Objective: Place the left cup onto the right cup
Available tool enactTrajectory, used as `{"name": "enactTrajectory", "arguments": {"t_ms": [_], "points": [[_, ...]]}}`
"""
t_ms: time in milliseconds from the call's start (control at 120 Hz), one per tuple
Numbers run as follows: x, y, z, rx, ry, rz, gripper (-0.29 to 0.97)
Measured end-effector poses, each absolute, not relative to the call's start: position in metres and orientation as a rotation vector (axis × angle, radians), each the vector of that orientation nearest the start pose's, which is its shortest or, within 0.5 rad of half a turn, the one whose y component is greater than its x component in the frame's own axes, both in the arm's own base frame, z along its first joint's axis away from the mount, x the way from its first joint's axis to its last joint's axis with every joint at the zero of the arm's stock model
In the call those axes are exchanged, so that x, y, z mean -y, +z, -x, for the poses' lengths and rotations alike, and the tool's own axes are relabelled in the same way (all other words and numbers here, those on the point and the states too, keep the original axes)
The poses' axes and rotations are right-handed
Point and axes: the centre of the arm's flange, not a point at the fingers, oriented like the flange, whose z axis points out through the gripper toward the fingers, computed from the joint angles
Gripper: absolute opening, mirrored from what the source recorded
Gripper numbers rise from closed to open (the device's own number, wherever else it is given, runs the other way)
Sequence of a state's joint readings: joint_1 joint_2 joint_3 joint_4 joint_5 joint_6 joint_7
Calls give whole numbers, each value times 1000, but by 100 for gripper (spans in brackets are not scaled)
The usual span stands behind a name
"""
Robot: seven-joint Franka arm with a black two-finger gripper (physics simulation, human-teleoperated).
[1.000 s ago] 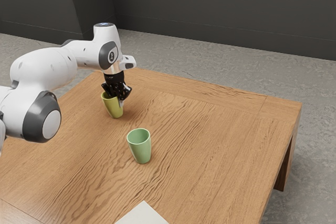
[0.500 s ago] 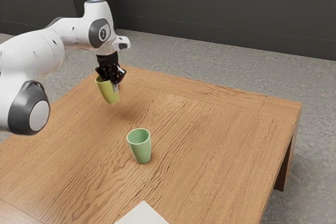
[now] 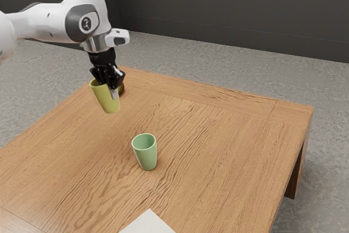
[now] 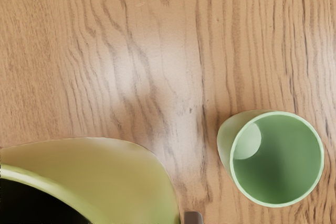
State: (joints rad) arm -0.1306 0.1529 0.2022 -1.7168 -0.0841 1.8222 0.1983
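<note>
My black gripper (image 3: 110,88) is shut on the rim of an olive-green cup (image 3: 106,99), which hangs tilted in the air above the table's far left part. From the wrist, that held cup (image 4: 100,177) looms large and blurred right under my hand. A second, paler green cup (image 3: 144,151) stands upright on the wooden table (image 3: 218,151), toward the exterior view's lower right of the held one. In the wrist view this pale cup (image 4: 273,157) shows its open mouth from above.
A white sheet (image 3: 147,223) lies at the table's near edge. The table's right edge (image 3: 297,151) drops to a grey floor. Bare wood stretches to the right of the standing cup.
My arm has risen and swung toward the exterior view's left, lifting the olive cup off the table. The pale green cup has stayed put.
</note>
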Motion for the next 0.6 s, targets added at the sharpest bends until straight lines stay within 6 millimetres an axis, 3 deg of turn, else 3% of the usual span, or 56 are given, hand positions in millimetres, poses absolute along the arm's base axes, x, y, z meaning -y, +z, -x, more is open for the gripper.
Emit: {"name": "enactTrajectory", "arguments": {"t_ms": [258, 400, 600], "points": [[26, 507, -565, -296, -2, 3141, -10], [62, 500, -551, -339, -10, 3125, -10], [106, 478, -549, -373, 21, 3116, -10]]}}
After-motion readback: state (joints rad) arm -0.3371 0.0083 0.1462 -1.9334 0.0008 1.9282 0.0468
